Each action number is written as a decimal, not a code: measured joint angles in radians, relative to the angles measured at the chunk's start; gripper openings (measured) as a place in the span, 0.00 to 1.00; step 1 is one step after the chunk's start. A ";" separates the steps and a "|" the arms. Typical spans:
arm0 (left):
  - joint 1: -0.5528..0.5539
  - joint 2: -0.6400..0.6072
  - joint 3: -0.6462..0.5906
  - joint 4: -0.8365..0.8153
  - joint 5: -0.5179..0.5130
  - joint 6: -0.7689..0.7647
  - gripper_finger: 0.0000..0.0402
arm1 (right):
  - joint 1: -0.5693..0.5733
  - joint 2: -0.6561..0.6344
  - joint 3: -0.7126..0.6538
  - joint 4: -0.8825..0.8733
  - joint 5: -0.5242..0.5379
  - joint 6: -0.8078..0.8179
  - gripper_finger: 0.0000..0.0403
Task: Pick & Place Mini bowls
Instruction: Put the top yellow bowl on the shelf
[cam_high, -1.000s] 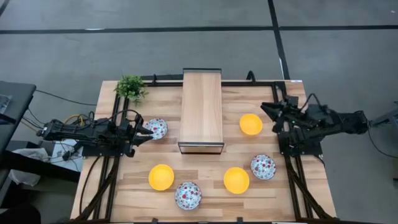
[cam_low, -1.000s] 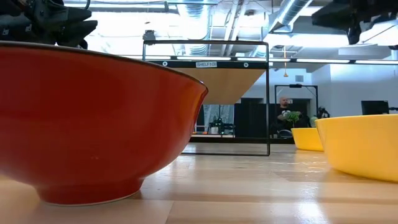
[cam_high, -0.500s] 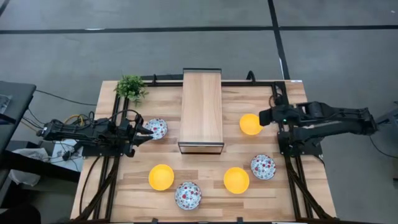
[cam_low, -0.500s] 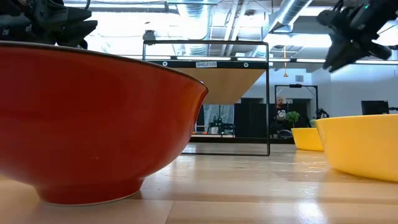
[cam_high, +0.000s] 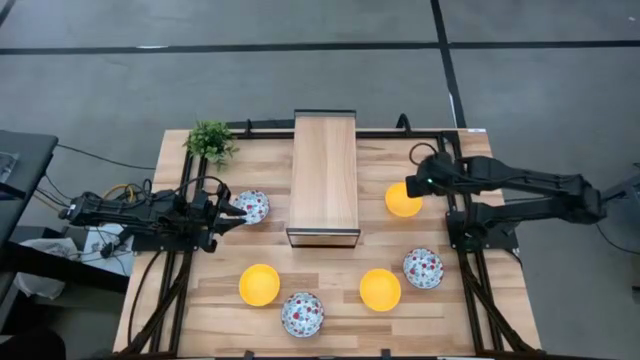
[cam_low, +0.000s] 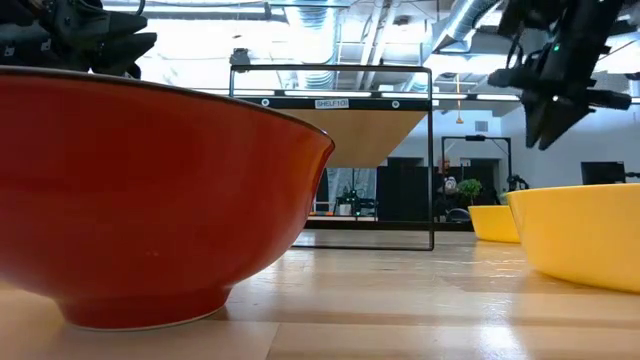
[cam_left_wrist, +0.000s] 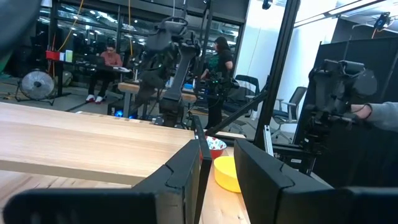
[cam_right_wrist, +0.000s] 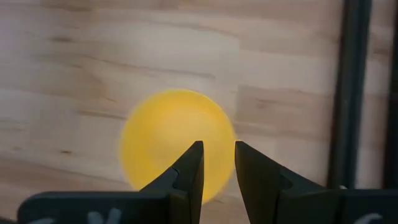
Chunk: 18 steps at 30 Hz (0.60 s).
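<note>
Three yellow mini bowls sit on the table (cam_high: 403, 199), (cam_high: 259, 284), (cam_high: 380, 289), along with three speckled ones (cam_high: 252, 207), (cam_high: 302, 314), (cam_high: 423, 268). My right gripper (cam_high: 412, 188) hangs above the far-right yellow bowl (cam_right_wrist: 177, 140), pointing down, open by a narrow gap and clear of it; the low view shows it high over that bowl (cam_low: 493, 222). My left gripper (cam_high: 238, 210) waits beside the left speckled bowl, raised, with a narrow gap between its fingers (cam_left_wrist: 219, 168).
A long wooden shelf (cam_high: 324, 178) stands in the middle of the table. A small green plant (cam_high: 210, 140) is at the far left corner. Black frame rails run along the table's edges (cam_right_wrist: 348, 93). People sit in the room beyond (cam_left_wrist: 102, 68).
My right arm has reached out from the table's right edge toward the left, ending above the far-right yellow bowl, and its gripper has tipped to point down. The bowls and the left arm have stayed where they were.
</note>
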<state>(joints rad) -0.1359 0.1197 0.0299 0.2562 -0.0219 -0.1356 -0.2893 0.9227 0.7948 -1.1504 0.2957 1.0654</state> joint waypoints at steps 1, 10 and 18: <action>0.000 0.000 0.000 0.000 0.000 0.000 0.25 | -0.024 0.016 -0.001 -0.015 -0.013 -0.007 0.20; 0.000 0.000 0.000 0.000 0.000 0.000 0.25 | -0.188 0.126 -0.097 0.040 -0.156 -0.132 0.30; 0.000 0.000 0.000 0.000 0.000 -0.001 0.25 | -0.244 0.191 -0.129 0.166 -0.168 -0.151 0.37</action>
<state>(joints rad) -0.1356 0.1200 0.0299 0.2565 -0.0219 -0.1366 -0.5329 1.1135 0.6655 -0.9848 0.1282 0.9140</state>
